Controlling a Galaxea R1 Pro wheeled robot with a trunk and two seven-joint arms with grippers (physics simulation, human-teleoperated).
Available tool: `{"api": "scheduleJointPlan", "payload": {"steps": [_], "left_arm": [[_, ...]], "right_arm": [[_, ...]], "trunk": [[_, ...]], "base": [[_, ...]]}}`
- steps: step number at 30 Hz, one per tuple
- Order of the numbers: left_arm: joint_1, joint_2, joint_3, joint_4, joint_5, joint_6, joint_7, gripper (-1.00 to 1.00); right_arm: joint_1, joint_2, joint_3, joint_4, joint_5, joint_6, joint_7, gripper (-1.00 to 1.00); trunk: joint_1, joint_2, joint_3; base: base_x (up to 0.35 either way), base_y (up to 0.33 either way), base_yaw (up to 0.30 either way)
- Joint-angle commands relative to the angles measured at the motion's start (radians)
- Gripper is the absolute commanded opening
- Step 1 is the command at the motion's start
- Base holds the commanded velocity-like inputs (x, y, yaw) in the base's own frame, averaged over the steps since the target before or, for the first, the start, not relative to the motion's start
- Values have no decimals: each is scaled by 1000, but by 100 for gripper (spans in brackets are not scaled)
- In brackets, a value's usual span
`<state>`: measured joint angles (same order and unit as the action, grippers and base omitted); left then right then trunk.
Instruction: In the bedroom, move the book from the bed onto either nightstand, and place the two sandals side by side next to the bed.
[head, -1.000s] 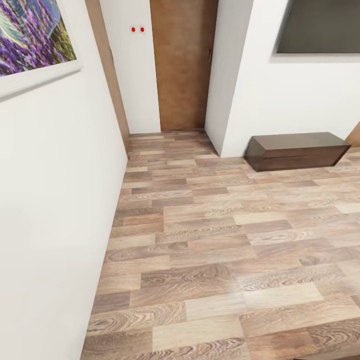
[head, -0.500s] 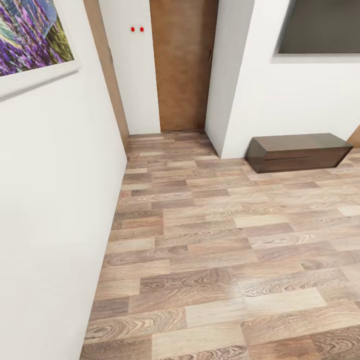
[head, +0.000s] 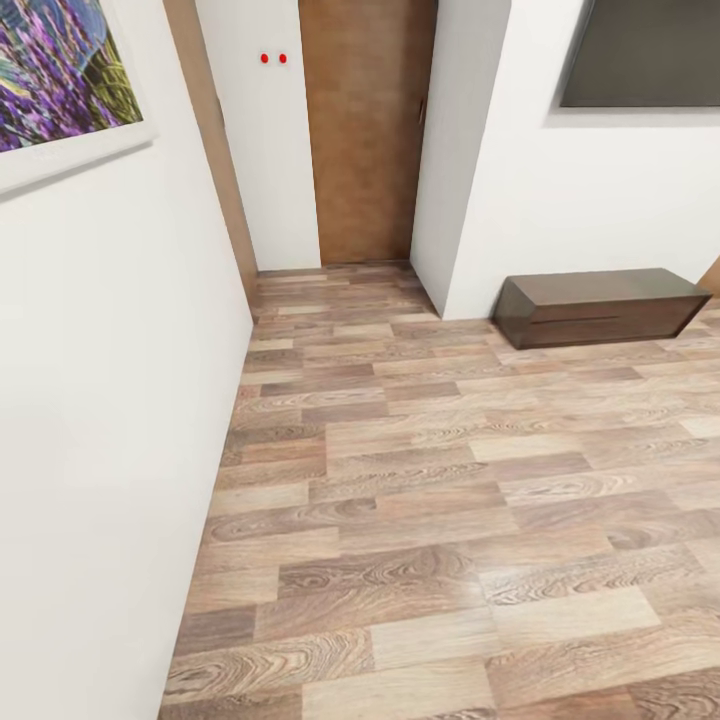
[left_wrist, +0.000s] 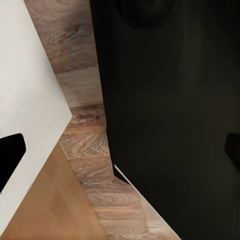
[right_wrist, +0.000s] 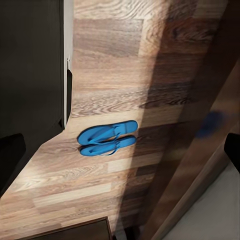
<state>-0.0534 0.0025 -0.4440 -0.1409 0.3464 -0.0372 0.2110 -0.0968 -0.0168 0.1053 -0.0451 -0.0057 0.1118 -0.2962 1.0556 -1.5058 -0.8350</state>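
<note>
Two sandals (right_wrist: 107, 137) lie on the wood-plank floor (head: 450, 480) in the right wrist view, touching along their long edges and pointing the same way, so the pair already reads as set side by side. A dark upright surface rises near them, though whether it belongs to the bed cannot be told. Dark shapes at the edges of both wrist views are probably fingertips, wide apart, yet whether either gripper is spread or closed cannot be told, and nothing is seen held between them.

From the head view the robot faces a corner of the bedroom. Taking the long low cabinet (head: 600, 305) as landmark, a brown wooden door (head: 365, 130) stands well to its left in a recess, a dark panel (head: 645, 50) hangs on the white wall above it, and the lavender picture (head: 60, 70) hangs far left on the near wall. With this heading, the robot is probably travelling or turning, arms hanging low so that the wrist cameras look down at the floor.
</note>
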Motion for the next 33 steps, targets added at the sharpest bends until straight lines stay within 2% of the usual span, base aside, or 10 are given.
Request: {"api": "scheduleJointPlan", "payload": {"steps": [1, 33], "left_arm": [[0, 0, -9, 0, 10, -3, 4, 100], [0, 0, -10, 0, 9, -4, 4, 100]], "right_arm": [[0, 0, 8, -2, 0, 9, -3, 100], [0, 0, 8, -2, 0, 9, -3, 100]], "trunk": [[0, 0, -1], [0, 0, -1]], "base": [[96, 0, 0], [99, 0, 0]]}}
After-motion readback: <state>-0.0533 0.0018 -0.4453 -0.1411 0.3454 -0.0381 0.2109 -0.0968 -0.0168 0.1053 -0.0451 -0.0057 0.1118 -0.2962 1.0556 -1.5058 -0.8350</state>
